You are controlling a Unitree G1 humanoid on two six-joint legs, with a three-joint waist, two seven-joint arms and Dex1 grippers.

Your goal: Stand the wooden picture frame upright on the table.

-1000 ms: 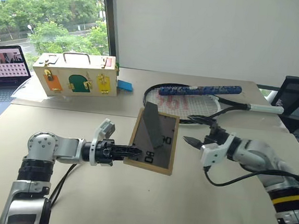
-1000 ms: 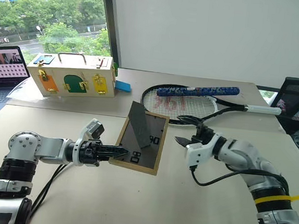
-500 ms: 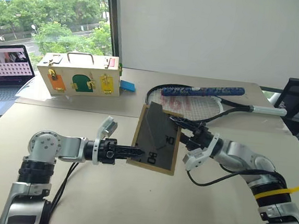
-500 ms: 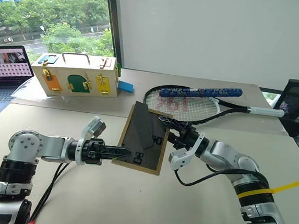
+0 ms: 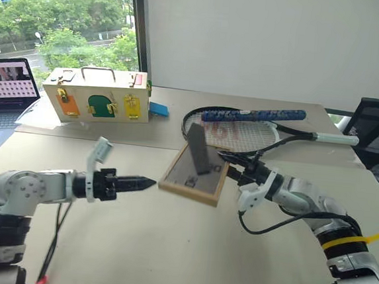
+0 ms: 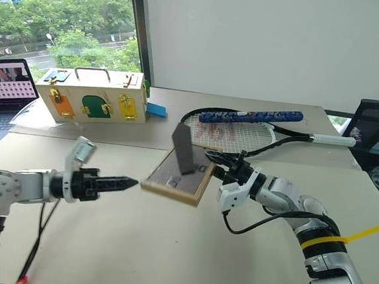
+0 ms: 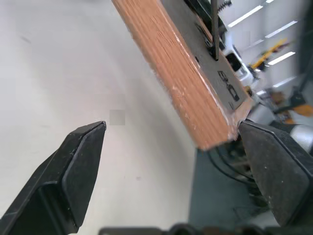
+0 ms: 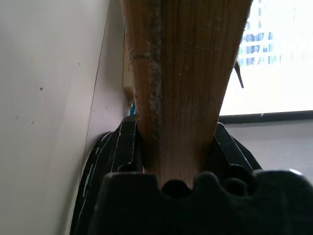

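The right gripper pinches the right-hand edge of the wooden picture frame, one black finger on each face of the wood; in the right wrist view the two fingers press against both sides of the pale wood edge. The frame sits at the centre of the left eye view, held tilted with its dark grey back facing up and its near edge low over the table. I cannot tell whether that near edge touches the tabletop. The grey stand flap is folded out and sticks up from the back.

The left gripper is just left of the frame, at middle left of the picture, and apart from it. Its fingers look pressed together in the head views, but the left wrist view shows them spread wide, with one finger well clear of the other and the frame's wooden corner between and beyond them, untouched.

Behind the frame, in the upper middle, a racket lies flat on the table, with a blue patterned handle across its head. At upper left stands a cream wooden box with coloured doors, a small blue block beside it. A laptop is open at the far left edge.
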